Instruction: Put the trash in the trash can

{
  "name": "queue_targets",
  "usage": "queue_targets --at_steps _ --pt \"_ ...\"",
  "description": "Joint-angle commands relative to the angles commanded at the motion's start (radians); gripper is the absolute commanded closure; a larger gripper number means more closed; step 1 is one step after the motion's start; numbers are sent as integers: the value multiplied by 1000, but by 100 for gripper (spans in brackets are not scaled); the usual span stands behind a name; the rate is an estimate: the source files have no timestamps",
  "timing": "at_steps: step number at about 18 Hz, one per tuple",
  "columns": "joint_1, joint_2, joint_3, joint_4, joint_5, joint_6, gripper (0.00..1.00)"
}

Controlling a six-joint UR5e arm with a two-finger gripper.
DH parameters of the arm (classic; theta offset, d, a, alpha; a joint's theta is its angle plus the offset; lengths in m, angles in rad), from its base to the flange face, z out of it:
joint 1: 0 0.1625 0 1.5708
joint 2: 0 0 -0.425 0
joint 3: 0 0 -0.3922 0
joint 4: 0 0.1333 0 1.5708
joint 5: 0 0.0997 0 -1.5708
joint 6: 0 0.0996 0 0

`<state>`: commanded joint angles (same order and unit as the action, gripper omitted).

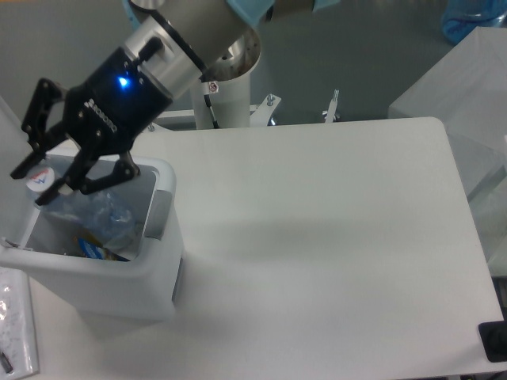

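Note:
The trash can (119,289) is a white bin standing open at the table's front left, its lid (8,115) swung up on the left. My gripper (36,184) hangs over the can's left rim, tilted down to the left. It is shut on the neck end of the clear bluish bottle (95,215), whose white cap (37,178) shows between the fingertips. The bottle's body slants down inside the can. A coloured scrap (91,248) lies at the can's bottom. I cannot make out the crumpled wrapper.
A clear plastic sheet (14,324) lies at the front left corner beside the can. The arm's white pedestal (226,91) stands behind the table. A black object (494,340) sits at the front right edge, and a white covered surface (467,87) is off to the right.

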<state>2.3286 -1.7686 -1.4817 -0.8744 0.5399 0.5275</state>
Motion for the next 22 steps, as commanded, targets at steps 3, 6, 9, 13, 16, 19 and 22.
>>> queue_targets --at_steps 3,6,9,13,16,19,22 --pt "2 0 -35 0 29 48 1" --pt "11 9 -78 0 80 55 0" --pt "92 11 -83 -2 101 55 0" --pt "285 8 -69 2 103 58 0" --pt "372 -29 -86 2 118 129 0" --pt "419 -66 -107 2 175 210 0" --pt "443 -100 -101 3 254 261 0"
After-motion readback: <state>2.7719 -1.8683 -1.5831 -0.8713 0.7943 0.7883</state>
